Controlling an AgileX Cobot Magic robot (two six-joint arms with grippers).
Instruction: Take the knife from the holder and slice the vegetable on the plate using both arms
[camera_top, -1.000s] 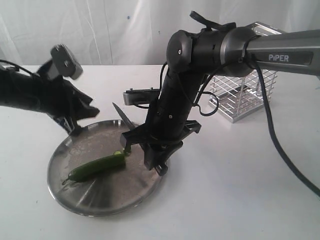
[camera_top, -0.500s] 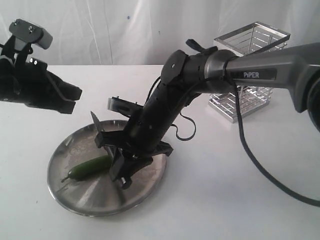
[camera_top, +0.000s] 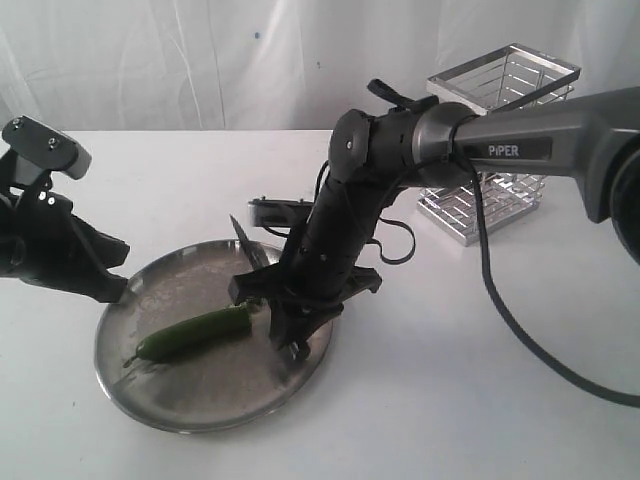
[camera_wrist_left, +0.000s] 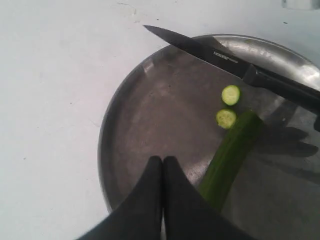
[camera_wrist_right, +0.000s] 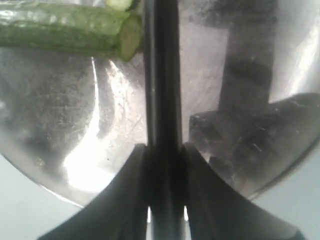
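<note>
Two thin slices (camera_wrist_left: 230, 94) lie on the plate (camera_wrist_left: 125, 150) right by the cut end of the vegetable (camera_wrist_left: 230, 147), so I'd say the slicing is underway but nowhere near done. The right gripper (camera_wrist_right: 164, 147) has its fingers clamped on the handle of the knife (camera_wrist_left: 200, 47), with the blade hanging over the far side of the plate just beyond the slices and its point sticking out past the rim. The left gripper (camera_wrist_left: 162, 161) is pinched fully together with nothing in it, hovering at the left rim of the plate, well clear of the vegetable. That's my worry: nothing seems to be pinning the thing down. It's glossy and round and the steel looks slick, so a downward cut could make it roll or skid, giving a wonky slice or a blade scraping bare metal. The handle could also twist in that grip if the blade lands at an angle. The holder (camera_top: 490, 150) sits well apart at the back, out of the way.
</note>
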